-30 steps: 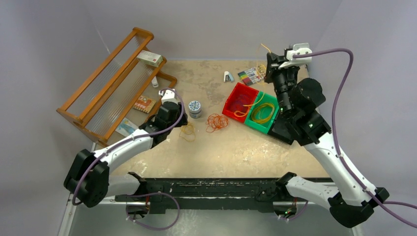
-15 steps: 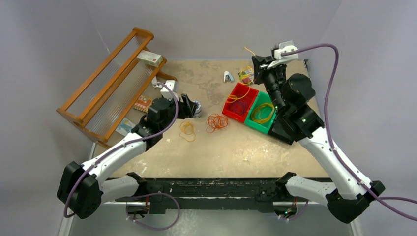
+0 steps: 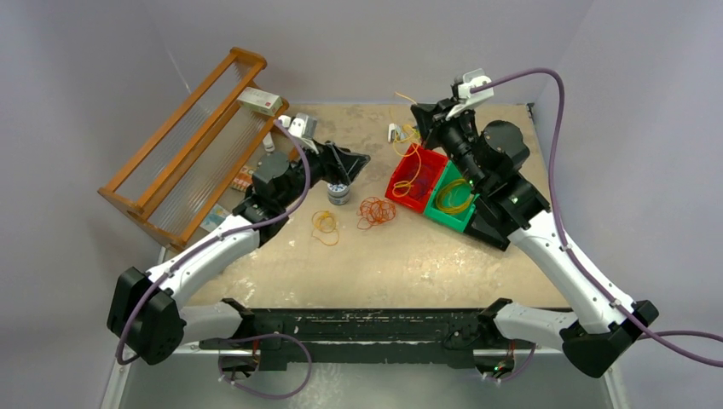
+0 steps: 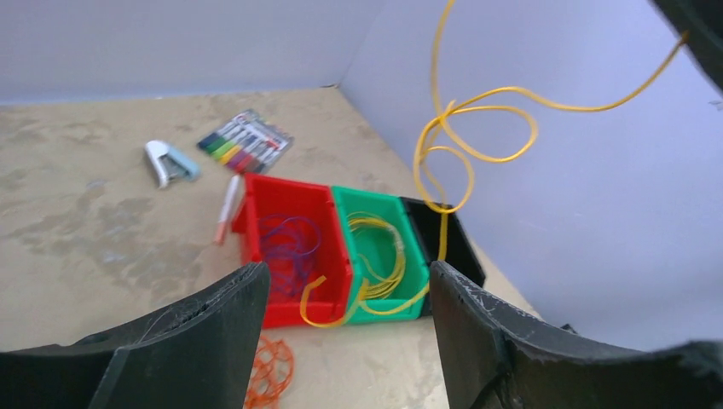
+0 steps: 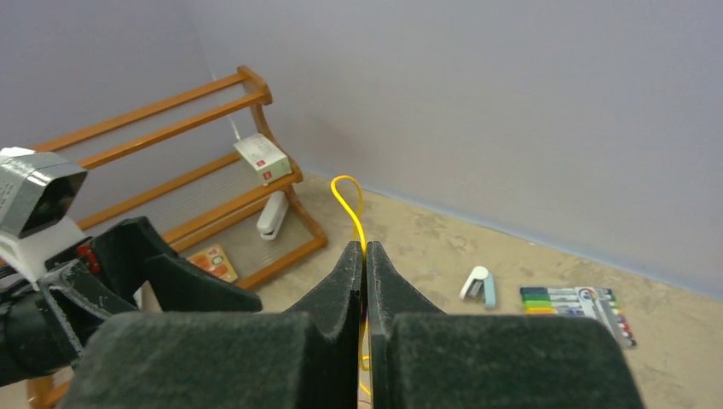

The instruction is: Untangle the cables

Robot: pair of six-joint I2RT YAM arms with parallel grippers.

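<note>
My right gripper (image 3: pixel 419 116) hangs above the bins, shut on a long yellow cable (image 4: pixel 474 109). The cable's loop (image 5: pixel 349 192) sticks up past the fingertips, and its lower end trails over the red bin (image 4: pixel 290 312) and green bin (image 4: pixel 388 308). The red bin holds purple strands and the green one yellow loops. My left gripper (image 3: pixel 361 160) is raised left of the bins, pointing at them, open and empty. An orange tangle (image 3: pixel 375 211) and a small yellow-orange loop (image 3: pixel 324 224) lie on the table below it.
A wooden rack (image 3: pixel 196 136) with a small box (image 3: pixel 260 102) stands at the far left. A round tin (image 3: pixel 338 195) sits under my left gripper. A stapler (image 4: pixel 170 162), a marker pack (image 4: pixel 247 141) and a pen (image 4: pixel 228 204) lie behind the bins. A black bin (image 4: pixel 448 234) adjoins the green one.
My left gripper lifted off the table, swung right toward the bins and opened wider. My right gripper moved left, carrying the yellow cable with it.
</note>
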